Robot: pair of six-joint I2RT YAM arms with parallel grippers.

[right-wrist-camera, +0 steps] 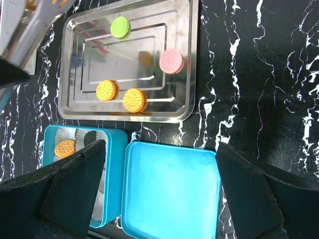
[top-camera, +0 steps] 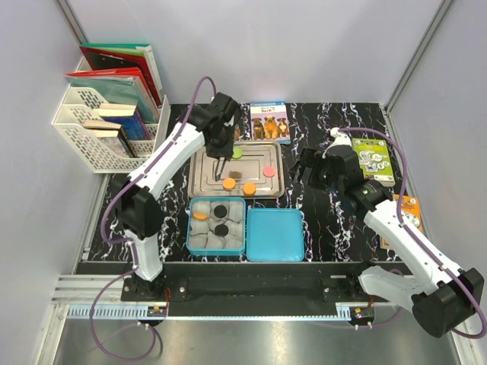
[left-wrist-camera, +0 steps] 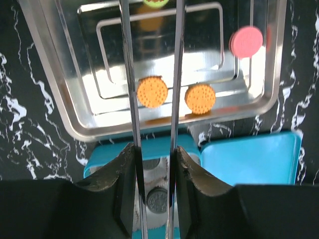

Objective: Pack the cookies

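A steel tray holds two orange cookies, a pink one and a green one. My left gripper is shut on metal tongs. In the left wrist view the tongs' blades stand apart on either side of the left orange cookie; I cannot tell whether they touch it. The open blue box in front of the tray has grey paper cups holding two black cookies and an orange one. My right gripper is open and empty, above the table right of the tray.
The blue lid lies right of the box. A white rack with books stands at the far left. A dog booklet lies behind the tray. A green card and an orange packet lie at the right.
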